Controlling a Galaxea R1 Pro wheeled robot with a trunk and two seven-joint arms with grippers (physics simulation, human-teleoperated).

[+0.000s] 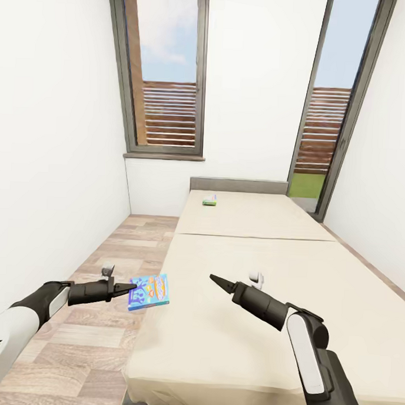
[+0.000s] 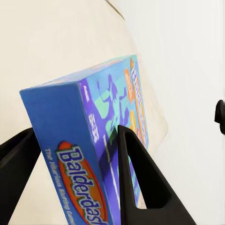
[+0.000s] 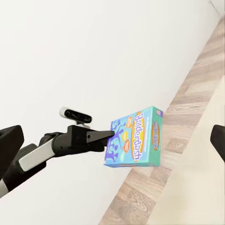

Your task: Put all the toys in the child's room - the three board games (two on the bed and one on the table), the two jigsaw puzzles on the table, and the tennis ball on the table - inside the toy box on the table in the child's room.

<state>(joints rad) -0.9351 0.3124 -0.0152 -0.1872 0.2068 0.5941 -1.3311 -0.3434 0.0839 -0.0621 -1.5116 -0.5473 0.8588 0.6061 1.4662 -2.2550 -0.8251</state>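
My left tool (image 1: 128, 289) pinches the blue cardboard board game box (image 1: 149, 291) by one edge; carried carelessly, it could twist free.

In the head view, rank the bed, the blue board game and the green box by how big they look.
1. Bed
2. Blue board game
3. Green box; it lies much farther away, so its true size against the game's is unsure.

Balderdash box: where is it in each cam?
Head view: blue Balderdash box at lower left, at the bed edge.
Left wrist view: fills the centre, clamped by the fingers.
Right wrist view: centre.
Shared landmark: left tool.
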